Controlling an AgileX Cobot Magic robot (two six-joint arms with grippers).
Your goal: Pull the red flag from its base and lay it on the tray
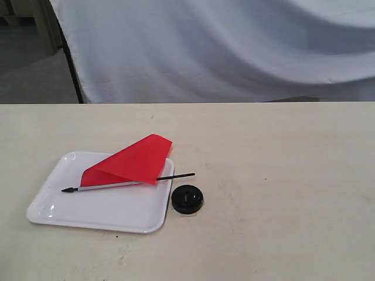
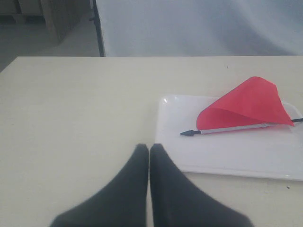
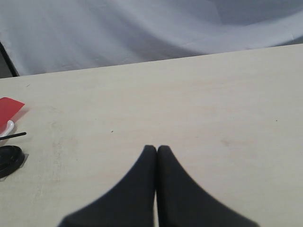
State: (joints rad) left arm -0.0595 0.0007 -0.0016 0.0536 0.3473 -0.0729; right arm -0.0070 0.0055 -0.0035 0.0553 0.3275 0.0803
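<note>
Over the table (image 1: 281, 175), the left gripper (image 2: 149, 147) has its two dark fingers pressed flat together, with nothing between them. Its wrist view shows the tray (image 2: 227, 151) beyond the fingertips, but how close the tips are to it I cannot tell. The right gripper (image 3: 156, 148) is the same: fingers closed against each other, empty, with bare tabletop around the tips. Neither gripper shows in the exterior view.

The white tray (image 1: 105, 211) sits on the left part of the table, towards the near edge. The flag (image 1: 132, 163) lies on it, off the base (image 1: 187, 199). Its pole runs left to right across the tray. The black tip points left and rests inside the left rim, while the black lower end juts out past the right rim over the table. The red cloth (image 2: 246, 106) does not lie flat. It curls up from the pole in a fold and covers the tray's far right corner.

The base stands on the table just beside the tray's near right corner, with its centre hole facing up. It is near the pole's lower end but apart from it. The right wrist view catches the base (image 3: 8, 161) at its edge, along with a corner of the cloth (image 3: 8, 109). A pale sheet (image 1: 222, 47) hangs behind the table's far edge.
</note>
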